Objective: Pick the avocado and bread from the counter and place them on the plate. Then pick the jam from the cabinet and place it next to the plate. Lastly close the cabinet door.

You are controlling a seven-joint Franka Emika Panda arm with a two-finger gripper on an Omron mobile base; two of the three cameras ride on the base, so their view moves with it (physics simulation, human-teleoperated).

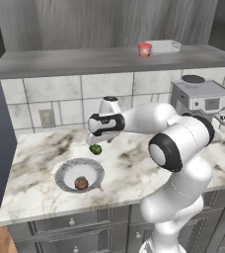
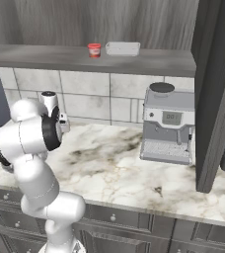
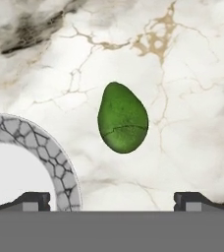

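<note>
The green avocado [image 3: 123,118] lies on the white marble counter [image 1: 134,168], just right of the plate [image 3: 55,157] in the hand view. My gripper [image 3: 115,202] hangs open above it, holding nothing, one fingertip on each side. From the left base view, the gripper [image 1: 97,142] points down over the avocado [image 1: 95,149]. The speckled-rim plate [image 1: 65,170] sits at the front left with the brown bread [image 1: 81,184] on it. The red jam [image 1: 144,49] stands on the cabinet shelf [image 1: 75,60]. The open cabinet door [image 2: 218,94] hangs at the right.
A white tray [image 1: 164,46] rests beside the jam [image 2: 94,50] on the shelf. A grey coffee machine [image 2: 168,123] stands on the counter at the right, near the open door. A wall outlet [image 1: 47,117] is on the tiled backsplash.
</note>
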